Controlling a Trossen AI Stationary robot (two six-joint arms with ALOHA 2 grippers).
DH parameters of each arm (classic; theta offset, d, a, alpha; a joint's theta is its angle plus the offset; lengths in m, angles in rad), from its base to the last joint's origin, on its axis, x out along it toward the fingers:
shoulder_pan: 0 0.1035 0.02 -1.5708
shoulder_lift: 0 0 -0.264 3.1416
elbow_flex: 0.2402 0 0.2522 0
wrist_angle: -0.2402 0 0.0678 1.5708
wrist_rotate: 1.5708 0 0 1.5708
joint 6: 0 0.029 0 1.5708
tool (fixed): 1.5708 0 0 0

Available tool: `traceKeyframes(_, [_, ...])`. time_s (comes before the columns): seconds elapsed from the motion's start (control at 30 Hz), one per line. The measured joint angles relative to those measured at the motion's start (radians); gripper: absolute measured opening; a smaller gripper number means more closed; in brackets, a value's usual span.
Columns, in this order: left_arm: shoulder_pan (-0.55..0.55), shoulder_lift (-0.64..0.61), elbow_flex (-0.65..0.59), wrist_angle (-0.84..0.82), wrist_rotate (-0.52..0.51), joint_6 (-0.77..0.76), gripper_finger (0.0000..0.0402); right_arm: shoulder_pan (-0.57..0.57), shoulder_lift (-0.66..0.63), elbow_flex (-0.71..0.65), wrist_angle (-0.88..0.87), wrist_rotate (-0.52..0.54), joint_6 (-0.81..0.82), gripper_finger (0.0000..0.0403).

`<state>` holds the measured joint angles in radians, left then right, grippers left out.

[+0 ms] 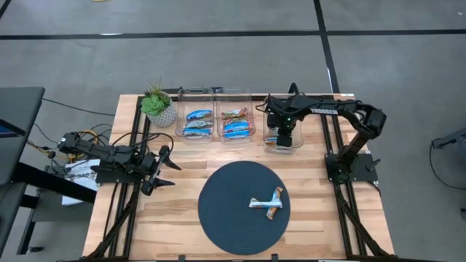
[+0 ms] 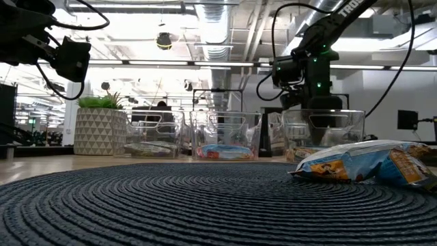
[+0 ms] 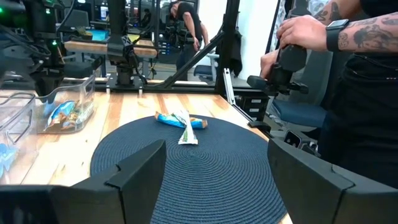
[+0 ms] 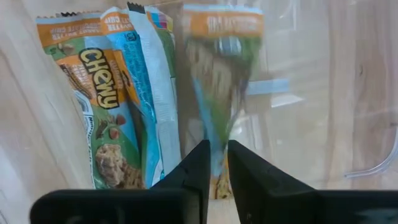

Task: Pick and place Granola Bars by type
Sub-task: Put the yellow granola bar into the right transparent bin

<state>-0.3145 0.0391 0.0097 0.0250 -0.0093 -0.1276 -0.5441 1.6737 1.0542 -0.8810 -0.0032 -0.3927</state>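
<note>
Bar [image 4: 219,93] pinched between right tool [image 4: 216,163] fingers, over right bin [image 1: 284,143].

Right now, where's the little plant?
In the high view, the plant sits at the table's back-left corner, just left of the three clear bins.

The high view looks straight down on the whole wooden bench [image 1: 182,211], with the dark round mat [image 1: 244,207] low in the picture and three clear bins [image 1: 215,116] beyond it. The low view sits at mat level, very near the weave, facing the same bins [image 2: 222,137] and the room behind. The left wrist view looks level across the mat [image 3: 186,162] toward a person's hand [image 3: 298,37] off the bench. The right wrist view looks down, very close, into one bin holding granola bars [image 4: 106,106].
</note>
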Motion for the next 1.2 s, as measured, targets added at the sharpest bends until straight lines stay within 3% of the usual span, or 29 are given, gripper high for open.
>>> traceKeyframes(0.5, [0.0,0.0,0.0,0.0,-0.001,0.0,0.0274,-0.001,-0.034,0.001,-0.012,0.001,0.002,0.0064])
traceKeyframes(1.2, [0.0,0.0,0.0,0.0,-0.001,0.0,0.0274,0.083,-0.361,0.003,-0.023,0.002,0.156,0.0064])
